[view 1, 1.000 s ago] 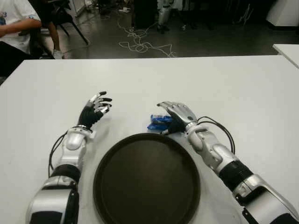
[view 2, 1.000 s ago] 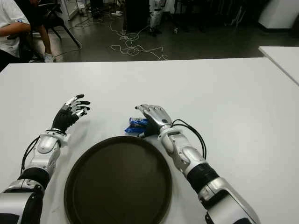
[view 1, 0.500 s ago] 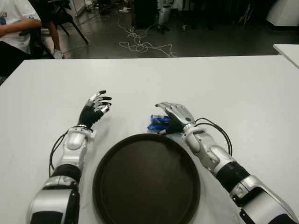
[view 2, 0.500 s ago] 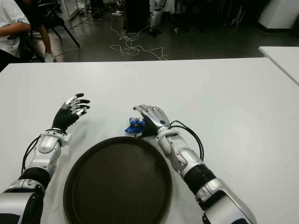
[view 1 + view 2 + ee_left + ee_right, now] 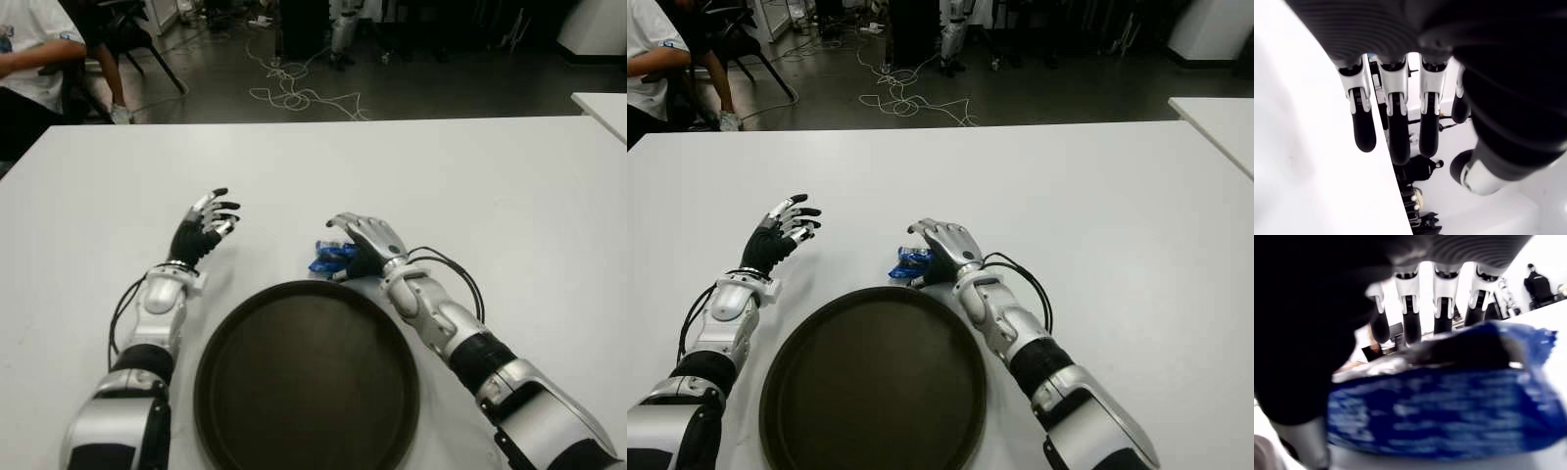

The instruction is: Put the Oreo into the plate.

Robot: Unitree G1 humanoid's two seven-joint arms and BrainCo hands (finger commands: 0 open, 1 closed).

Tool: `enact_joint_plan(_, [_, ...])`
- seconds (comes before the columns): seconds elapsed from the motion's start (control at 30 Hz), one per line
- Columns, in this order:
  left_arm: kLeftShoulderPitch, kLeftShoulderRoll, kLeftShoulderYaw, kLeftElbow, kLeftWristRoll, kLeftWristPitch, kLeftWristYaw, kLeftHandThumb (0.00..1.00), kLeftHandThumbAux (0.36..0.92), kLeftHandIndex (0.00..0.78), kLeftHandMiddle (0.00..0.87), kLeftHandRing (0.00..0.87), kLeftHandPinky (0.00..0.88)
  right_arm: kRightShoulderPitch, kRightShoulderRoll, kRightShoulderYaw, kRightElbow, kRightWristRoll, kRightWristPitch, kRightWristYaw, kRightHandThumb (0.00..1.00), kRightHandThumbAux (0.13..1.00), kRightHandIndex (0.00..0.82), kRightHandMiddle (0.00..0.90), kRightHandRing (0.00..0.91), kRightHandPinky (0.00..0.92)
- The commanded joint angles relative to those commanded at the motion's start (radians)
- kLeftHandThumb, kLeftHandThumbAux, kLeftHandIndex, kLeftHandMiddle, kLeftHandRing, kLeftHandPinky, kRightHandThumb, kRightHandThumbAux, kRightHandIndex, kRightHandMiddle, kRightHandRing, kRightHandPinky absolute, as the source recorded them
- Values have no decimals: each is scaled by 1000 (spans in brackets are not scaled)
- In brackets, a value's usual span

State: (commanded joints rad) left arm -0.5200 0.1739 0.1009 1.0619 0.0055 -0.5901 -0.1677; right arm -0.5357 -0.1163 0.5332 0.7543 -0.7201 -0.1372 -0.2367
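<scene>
A blue Oreo packet (image 5: 331, 257) lies on the white table (image 5: 509, 196), just past the far rim of the round dark plate (image 5: 306, 382). My right hand (image 5: 364, 243) arches over the packet's right side, fingers bent above it but not closed on it. In the right wrist view the packet (image 5: 1449, 401) fills the space under the palm, with the fingers (image 5: 1442, 308) reaching out past it. My left hand (image 5: 204, 225) hovers left of the plate's far edge, fingers spread and holding nothing. The plate holds nothing.
A seated person (image 5: 29, 59) is beyond the table's far left corner. Cables (image 5: 294, 93) trail on the floor behind the table. The corner of a second white table (image 5: 602, 103) shows at the far right.
The right forearm has edged slightly left, with the hand staying over the packet. The left hand has drifted a little right. The packet has not moved.
</scene>
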Motion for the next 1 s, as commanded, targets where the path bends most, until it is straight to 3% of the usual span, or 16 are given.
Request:
enact_joint_plan(0.4, [9, -4, -2, -14, 4, -12, 11, 302, 717, 171, 314, 320, 313, -20, 15, -34, 98, 47, -68, -51, 0, 877, 273, 301, 302, 331])
enact_joint_plan(0.8, [16, -4, -5, -27, 10, -11, 20, 299, 731, 174, 315, 329, 325, -31, 19, -50, 132, 80, -108, -44, 0, 861, 265, 312, 321, 348])
enact_joint_plan(1.0, [17, -5, -4, -30, 6, -15, 12, 278, 726, 175, 324, 335, 321, -37, 20, -51, 147, 83, -117, -40, 0, 880, 318, 367, 384, 410])
